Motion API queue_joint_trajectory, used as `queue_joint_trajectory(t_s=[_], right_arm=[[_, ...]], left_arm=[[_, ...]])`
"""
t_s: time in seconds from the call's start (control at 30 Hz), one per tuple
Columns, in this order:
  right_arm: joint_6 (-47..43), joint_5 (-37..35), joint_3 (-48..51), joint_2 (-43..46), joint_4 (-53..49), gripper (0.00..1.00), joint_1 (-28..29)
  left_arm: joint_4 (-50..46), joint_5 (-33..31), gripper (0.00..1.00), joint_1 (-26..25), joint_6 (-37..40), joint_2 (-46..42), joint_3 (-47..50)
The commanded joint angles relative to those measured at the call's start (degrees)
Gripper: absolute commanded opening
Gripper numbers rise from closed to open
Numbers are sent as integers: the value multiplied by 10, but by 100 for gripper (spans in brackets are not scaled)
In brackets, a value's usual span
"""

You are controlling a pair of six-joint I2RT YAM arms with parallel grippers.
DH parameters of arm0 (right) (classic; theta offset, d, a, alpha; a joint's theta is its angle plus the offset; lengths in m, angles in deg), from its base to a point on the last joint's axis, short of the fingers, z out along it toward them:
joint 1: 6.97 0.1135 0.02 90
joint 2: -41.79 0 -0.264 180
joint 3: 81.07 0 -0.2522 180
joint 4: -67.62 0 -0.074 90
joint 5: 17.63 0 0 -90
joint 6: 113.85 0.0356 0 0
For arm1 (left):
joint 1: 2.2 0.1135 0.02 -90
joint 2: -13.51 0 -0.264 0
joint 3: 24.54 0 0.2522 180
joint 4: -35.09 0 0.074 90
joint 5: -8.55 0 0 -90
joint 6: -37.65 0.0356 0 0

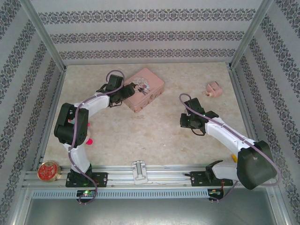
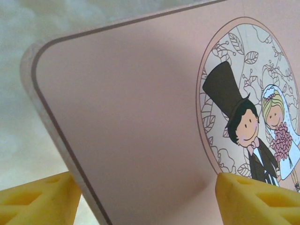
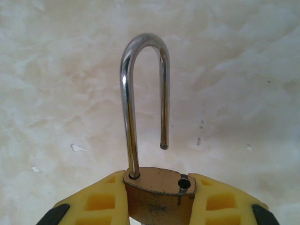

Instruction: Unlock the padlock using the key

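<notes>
On the right side of the table, the right gripper is closed on the padlock, its two yellow fingers pressing the brass body from either side. The silvery shackle points away from the gripper and stands open: one leg sits in the body, while the other ends free, clear of its hole. Well apart on the left, the left gripper hangs over a corner of the pink tin with its fingers spread wide and holding nothing. One finger is over the printed lid and the other is past the tin's edge. I cannot tell whether either touches the tin.
</notes>
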State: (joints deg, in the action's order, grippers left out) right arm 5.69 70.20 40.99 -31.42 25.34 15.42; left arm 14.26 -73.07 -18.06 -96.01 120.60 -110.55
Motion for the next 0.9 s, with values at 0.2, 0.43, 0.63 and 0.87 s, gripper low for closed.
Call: queue_joint_trajectory(t_s=[0.2, 0.43, 0.63, 0.87], right_arm=[[-83, 7, -83, -69, -97, 0, -13], [-143, 13, -148, -180, -146, 0, -23], [-162, 10, -194, -254, -157, 2, -31], [-178, 34, -220, -297, -157, 21, -39]], left_arm=[[-72, 26, 68, 9, 152, 65, -101], [-109, 74, 70, 21, 201, 91, -128], [-129, 87, 70, 23, 244, 109, -153], [-136, 119, 69, 25, 278, 139, -186]])
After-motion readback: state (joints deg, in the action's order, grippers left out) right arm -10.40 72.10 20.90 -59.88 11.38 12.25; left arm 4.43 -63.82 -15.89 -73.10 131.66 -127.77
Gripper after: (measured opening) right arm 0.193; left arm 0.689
